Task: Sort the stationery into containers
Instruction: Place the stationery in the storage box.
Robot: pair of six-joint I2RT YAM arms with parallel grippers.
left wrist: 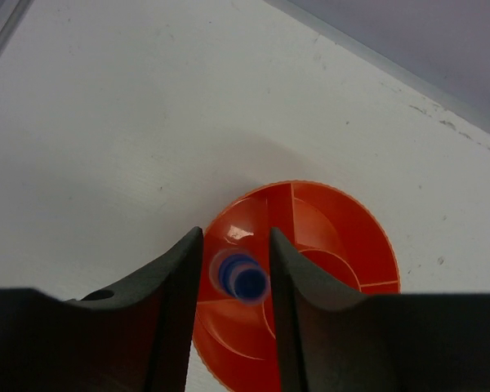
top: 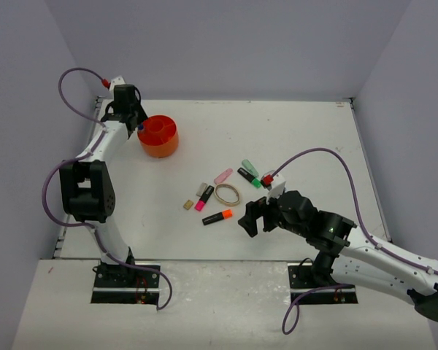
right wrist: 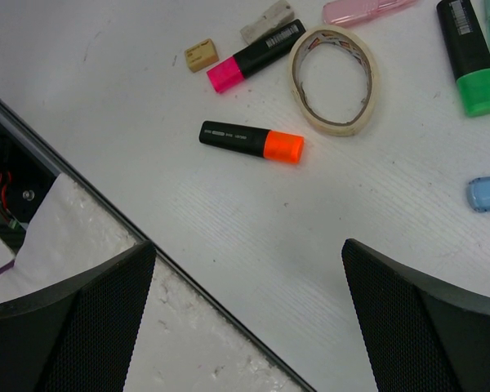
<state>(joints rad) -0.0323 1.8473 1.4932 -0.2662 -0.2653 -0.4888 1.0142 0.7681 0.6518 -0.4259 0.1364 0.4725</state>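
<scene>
A: Tub finish?
B: The orange tub [left wrist: 335,229] is smooth, glossy plastic, with glare on its inner floor.
A: Left gripper [left wrist: 235,238]?
B: Its fingers [left wrist: 171,302] are dark, matt and smooth, and look like plastic. The blue-capped tube [left wrist: 243,278] has a clear plastic body; the cap is too blurred to judge.
A: Right gripper [right wrist: 247,245]?
B: Its fingers [right wrist: 82,318] are black and matt, with a fine mesh-like texture.
A: Table?
B: The table [right wrist: 229,220] is white and matt, with faint fine ridges and a few scuffs.
A: Loose bits?
B: The tan ring [right wrist: 333,80] looks papery and matt, like tape. The orange highlighter [right wrist: 249,140] is smooth plastic with a slight sheen. The pink piece [right wrist: 363,10] is translucent plastic.
</scene>
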